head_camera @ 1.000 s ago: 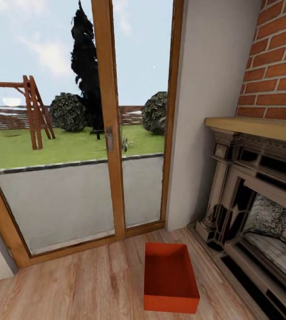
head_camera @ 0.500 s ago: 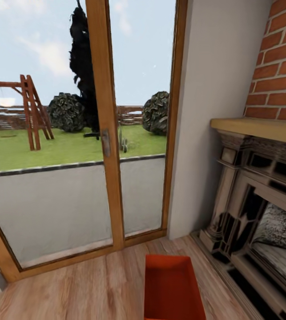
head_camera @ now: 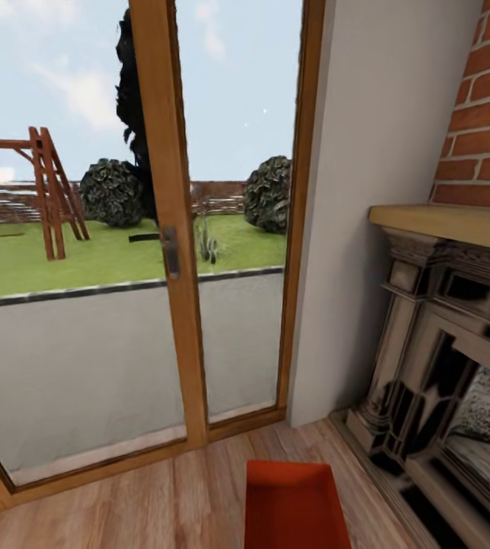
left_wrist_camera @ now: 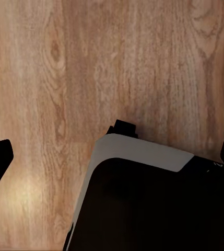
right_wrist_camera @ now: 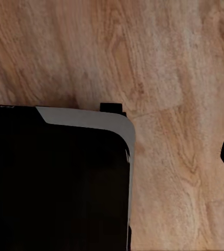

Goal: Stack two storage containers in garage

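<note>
No legible text, labels, brands, numbers or signs in any view. Checked the orange-red storage container (head_camera: 294, 507), the wood-framed glass door (head_camera: 170, 252) behind it, and the brick fireplace (head_camera: 458, 320) beside the container: all surfaces plain, no markings. Both wrist views give wood plank floor (left_wrist_camera: 117, 68) and a dark robot body panel (left_wrist_camera: 153, 204); nothing printed on either.

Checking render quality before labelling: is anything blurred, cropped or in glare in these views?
Head view: evenly lit and sharp, no glare on the wood-framed glass doors; the orange-red rectangular storage container is cut off by the frame's bottom edge. Left wrist view: a soft bright patch on the light wood plank floor. Right wrist view: sharp grain, a dark robot part in the foreground.
</note>
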Available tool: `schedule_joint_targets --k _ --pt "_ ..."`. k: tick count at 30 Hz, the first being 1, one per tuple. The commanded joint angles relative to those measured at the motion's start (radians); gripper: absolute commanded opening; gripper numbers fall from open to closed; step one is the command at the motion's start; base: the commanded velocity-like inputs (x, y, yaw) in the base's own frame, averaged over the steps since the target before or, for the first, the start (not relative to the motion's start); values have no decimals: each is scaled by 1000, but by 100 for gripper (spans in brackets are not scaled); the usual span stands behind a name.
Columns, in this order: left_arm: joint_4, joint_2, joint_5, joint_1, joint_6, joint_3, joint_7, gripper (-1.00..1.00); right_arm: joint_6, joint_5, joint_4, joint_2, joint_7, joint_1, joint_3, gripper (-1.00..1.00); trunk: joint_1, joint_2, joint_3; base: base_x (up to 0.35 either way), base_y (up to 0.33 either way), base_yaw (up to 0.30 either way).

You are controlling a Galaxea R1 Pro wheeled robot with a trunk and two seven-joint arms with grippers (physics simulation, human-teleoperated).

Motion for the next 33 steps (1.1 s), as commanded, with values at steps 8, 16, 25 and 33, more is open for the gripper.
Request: schedule_joint_targets --k 8,16,25,33 --pt "1 -2 2 -1 -7 3 2 100 -7 -10 3 -1 5 -1 8 100 1 -1 -1 225 -147 0" --pt "1 -4 2 -1 -8 4 2 100 -6 -11 3 0 5 -1 8 100 1 -1 -1 26 -16 0" --pt "1 -3 2 -1 -8 4 2 100 -7 -19 3 -1 5 -1 4 100 1 -1 -1 1 -98 -9" --pt "1 -2 2 -1 -8 4 2 100 -7 -20 3 -2 5 -1 2 100 1 -1 -1 0 -14 -202"
